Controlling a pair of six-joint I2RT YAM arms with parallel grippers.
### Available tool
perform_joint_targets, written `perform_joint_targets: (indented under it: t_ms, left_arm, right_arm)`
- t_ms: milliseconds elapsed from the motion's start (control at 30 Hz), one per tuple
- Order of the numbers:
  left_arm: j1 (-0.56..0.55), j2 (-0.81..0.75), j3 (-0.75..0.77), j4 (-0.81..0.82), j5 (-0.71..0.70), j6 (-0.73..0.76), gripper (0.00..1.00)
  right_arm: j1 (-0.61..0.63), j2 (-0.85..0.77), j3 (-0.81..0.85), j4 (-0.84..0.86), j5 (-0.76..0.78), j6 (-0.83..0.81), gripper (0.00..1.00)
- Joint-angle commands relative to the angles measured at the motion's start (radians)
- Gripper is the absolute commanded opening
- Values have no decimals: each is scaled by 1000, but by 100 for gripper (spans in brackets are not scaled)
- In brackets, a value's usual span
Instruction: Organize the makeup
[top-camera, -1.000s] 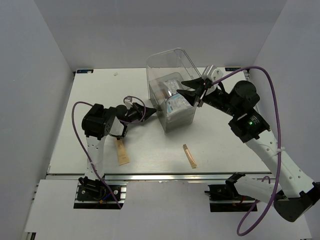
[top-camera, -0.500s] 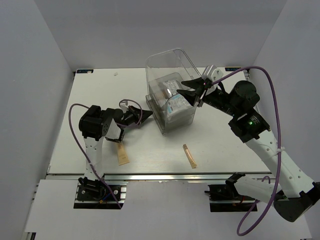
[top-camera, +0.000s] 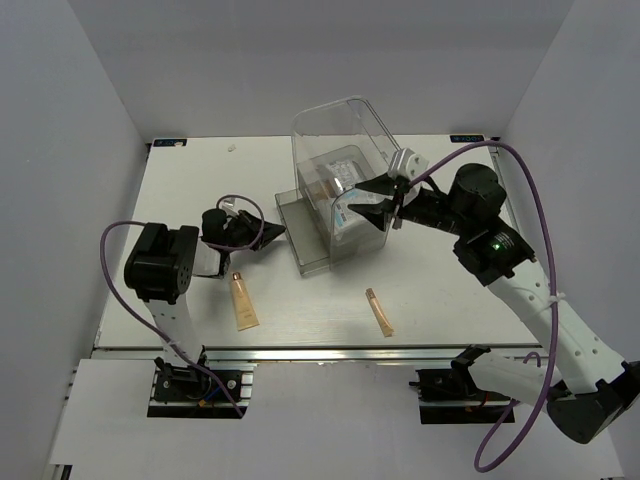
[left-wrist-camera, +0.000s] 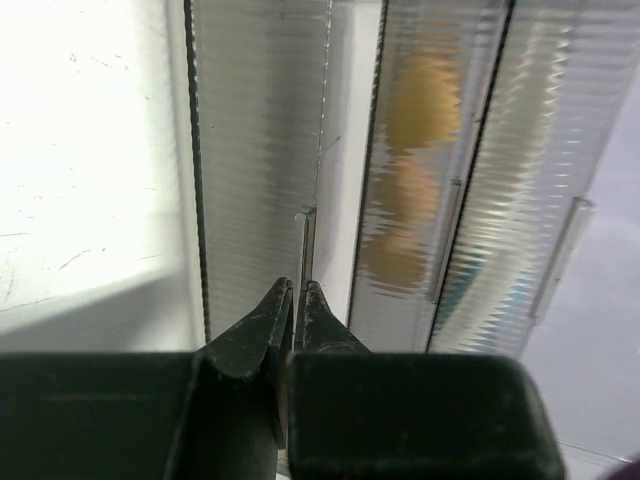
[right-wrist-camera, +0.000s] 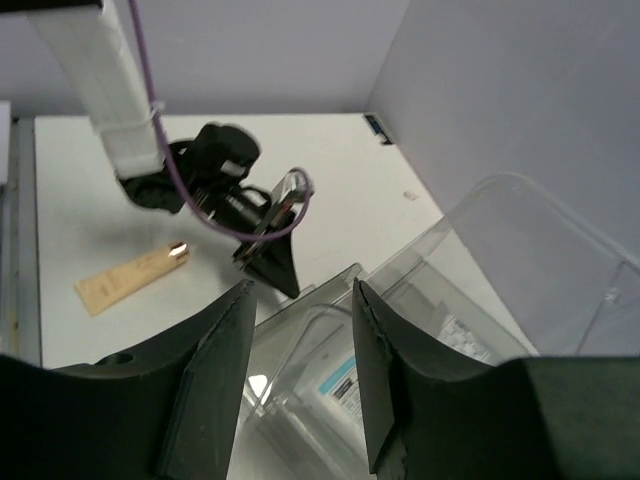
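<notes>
Two slim tubes lie on the bench (top-camera: 180, 180) in front of the clear box (top-camera: 340, 125), one (top-camera: 243, 302) off its left corner and one (top-camera: 379, 311) off its right. Packets (top-camera: 352, 212) and sponges (left-wrist-camera: 420, 110) sit inside it. The left fingers (left-wrist-camera: 285, 300) are pressed together on the thin tab of its drawer (top-camera: 290, 225), which stands part-way out. The right fingers (top-camera: 378, 190) are spread at its right side, holding nothing. With nothing bracing the light box, a harder pull may drag or tip it, or the tab may slip free.

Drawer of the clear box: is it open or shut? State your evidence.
Open: the drawer juts out of the clear box toward the left gripper, which is shut on it.
</notes>
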Motion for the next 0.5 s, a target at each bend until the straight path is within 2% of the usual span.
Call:
perform_joint_targets:
  t_ms: [0, 33, 67, 167, 233, 267, 300, 333, 367, 400, 467]
  left_arm:
    - [0, -79, 42, -209, -10, 140, 6]
    - [0, -82, 45, -228, -14, 149, 29]
    - [0, -91, 53, -263, -22, 166, 44]
    - [0, -126, 59, -321, -34, 195, 67]
    - [0, -154, 65, -343, -45, 204, 72]
    - [0, -172, 70, -381, -51, 219, 72]
    - [0, -213, 89, -413, -68, 235, 77]
    - [0, -238, 102, -447, -80, 254, 79]
    - [0, -266, 117, -543, -99, 309, 83]
    - [0, -331, 170, -615, -150, 346, 98]
    - [-2, -407, 217, -788, -212, 447, 98]
  right_arm:
    - [-3, -5, -4, -67, -95, -82, 50]
    - [-3, -2, 0, -110, -115, -99, 51]
    - [-3, 6, 8, -144, -138, -154, 52]
    - [-1, 20, 37, -343, -249, -292, 56]
    - [0, 24, 48, -460, -293, -450, 56]
    - [3, 37, 56, -602, -298, -514, 56]
    - [8, 44, 57, -677, -287, -647, 56]
    - [13, 52, 57, -742, -271, -700, 56]
    - [20, 70, 53, -856, -251, -747, 56]
    - [25, 81, 37, -903, -196, -806, 54]
    - [36, 121, 13, -959, -128, -797, 50]
